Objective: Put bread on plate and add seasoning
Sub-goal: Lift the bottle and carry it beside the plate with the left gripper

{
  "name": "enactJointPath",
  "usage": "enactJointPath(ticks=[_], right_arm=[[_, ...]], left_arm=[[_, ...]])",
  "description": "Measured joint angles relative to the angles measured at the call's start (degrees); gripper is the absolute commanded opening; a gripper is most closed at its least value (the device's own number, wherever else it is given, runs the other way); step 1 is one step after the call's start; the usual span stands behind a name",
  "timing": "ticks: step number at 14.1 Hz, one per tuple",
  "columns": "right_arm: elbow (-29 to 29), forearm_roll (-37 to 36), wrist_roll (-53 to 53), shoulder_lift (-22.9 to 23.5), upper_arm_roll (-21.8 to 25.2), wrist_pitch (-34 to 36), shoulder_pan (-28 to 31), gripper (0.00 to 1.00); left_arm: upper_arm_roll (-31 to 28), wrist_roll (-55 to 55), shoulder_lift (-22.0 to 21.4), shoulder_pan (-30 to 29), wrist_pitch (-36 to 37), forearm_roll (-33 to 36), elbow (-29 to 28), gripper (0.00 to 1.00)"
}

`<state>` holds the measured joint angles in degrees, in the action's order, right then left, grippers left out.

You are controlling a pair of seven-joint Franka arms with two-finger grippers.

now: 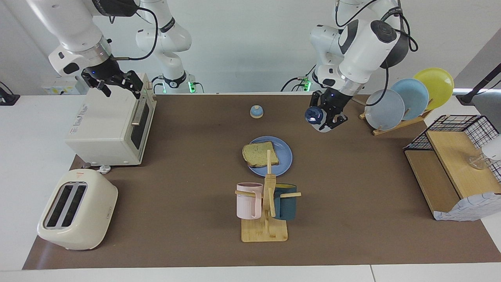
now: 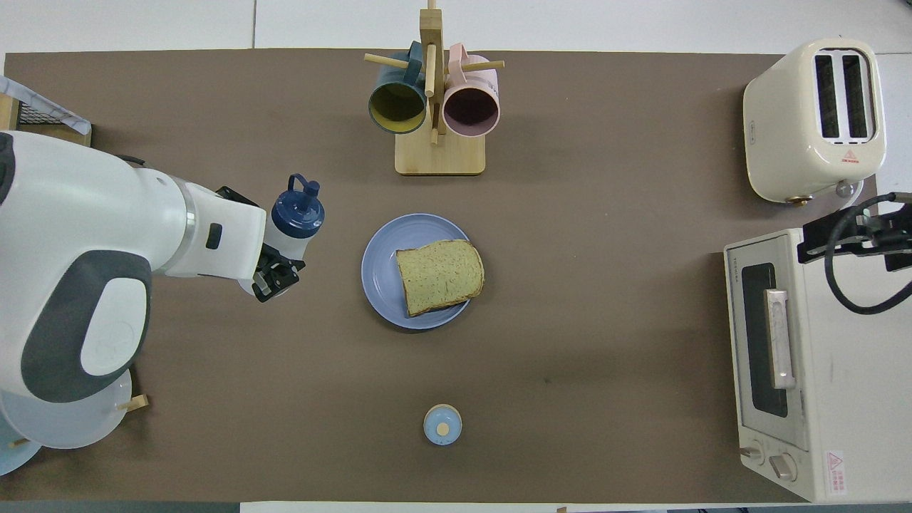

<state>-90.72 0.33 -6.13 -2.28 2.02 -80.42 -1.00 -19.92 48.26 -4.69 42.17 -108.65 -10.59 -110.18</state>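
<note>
The bread (image 1: 259, 154) (image 2: 439, 276) lies flat on the round blue plate (image 1: 284, 156) (image 2: 377, 271) in the middle of the mat. My left gripper (image 1: 328, 116) (image 2: 276, 251) is shut on the seasoning (image 1: 312, 114) (image 2: 297, 212), a white bottle with a navy looped cap. It holds the bottle tilted in the air over the mat, beside the plate toward the left arm's end. My right gripper (image 1: 114, 81) hangs open and holds nothing above the toaster oven (image 1: 109, 125) (image 2: 805, 370).
A wooden mug rack (image 1: 266, 219) (image 2: 439, 153) with two mugs stands farther from the robots than the plate. A small bell (image 1: 256, 111) (image 2: 442, 425) sits nearer to them. There is also a cream toaster (image 1: 76, 209) (image 2: 816, 117), a rack of plates (image 1: 407, 100), and a wire-and-wood shelf (image 1: 454, 164).
</note>
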Motion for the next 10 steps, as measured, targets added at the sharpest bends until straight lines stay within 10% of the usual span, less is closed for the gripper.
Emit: enactJointPath(ticks=[10], right_arm=[[0.0,0.0,0.0,-0.3,0.1,-1.0,1.3,1.00]], left_arm=[[1.9,10.3,-2.8,3.1,4.8,4.6,-2.6,0.00]])
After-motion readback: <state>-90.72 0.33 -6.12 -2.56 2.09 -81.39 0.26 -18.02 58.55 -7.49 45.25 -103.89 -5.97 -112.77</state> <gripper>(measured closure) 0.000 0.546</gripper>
